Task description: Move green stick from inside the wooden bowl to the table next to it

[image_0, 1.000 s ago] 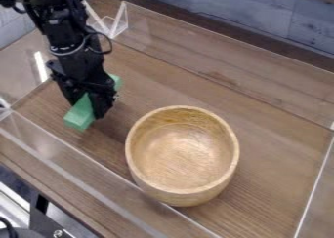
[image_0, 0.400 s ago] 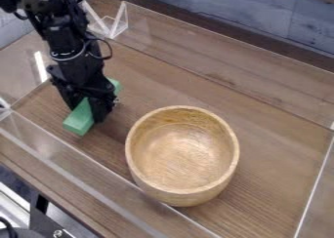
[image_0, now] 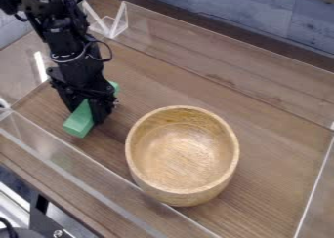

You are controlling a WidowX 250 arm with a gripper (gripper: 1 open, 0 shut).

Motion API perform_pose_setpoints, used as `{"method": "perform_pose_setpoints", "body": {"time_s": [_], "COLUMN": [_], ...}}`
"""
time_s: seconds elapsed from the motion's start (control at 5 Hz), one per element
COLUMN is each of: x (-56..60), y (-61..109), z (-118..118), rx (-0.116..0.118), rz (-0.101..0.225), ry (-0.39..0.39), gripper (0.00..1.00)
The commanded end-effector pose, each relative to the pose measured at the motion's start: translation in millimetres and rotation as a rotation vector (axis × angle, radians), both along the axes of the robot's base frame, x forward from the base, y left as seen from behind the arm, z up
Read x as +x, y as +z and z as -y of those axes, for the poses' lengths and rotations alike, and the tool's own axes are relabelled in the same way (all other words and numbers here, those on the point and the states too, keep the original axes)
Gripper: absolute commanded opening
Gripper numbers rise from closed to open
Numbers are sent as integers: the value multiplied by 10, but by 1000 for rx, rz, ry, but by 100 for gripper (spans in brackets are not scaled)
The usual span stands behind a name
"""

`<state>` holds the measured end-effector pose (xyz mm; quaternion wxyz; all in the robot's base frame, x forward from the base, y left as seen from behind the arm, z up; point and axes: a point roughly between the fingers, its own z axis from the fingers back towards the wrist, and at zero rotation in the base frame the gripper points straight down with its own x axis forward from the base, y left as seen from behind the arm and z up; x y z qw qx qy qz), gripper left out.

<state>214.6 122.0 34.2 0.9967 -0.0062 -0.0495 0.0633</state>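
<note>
There is only one view. The camera stands high, outside the near clear wall [image_0: 78, 169], and looks down at an angle across the tabletop [image_0: 261, 96]. It is rather near: the wooden bowl [image_0: 183, 154] fills the lower middle, and the arm [image_0: 59, 32] is cut by the upper left edge. The far wall [image_0: 261, 13] closes the top.

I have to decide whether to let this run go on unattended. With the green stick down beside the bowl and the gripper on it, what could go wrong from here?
1. The gripper is shut on the green stick, which looks tilted at the table; on release it may tip or slide.
2. The clear acrylic wall stands close by, so a sideways retreat might hit it.
3. The wooden bowl sits near; a low sweep could nudge it.
</note>
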Motion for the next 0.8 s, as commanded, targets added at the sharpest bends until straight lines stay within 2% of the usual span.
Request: {"method": "perform_pose_setpoints", "body": {"time_s": [0.0,0.6], "x": [33,32], "y": [53,71], "z": [0,33], "rx": [12,5], "rz": [14,1], "ry": [-2,13], "gripper": [0,0]}}
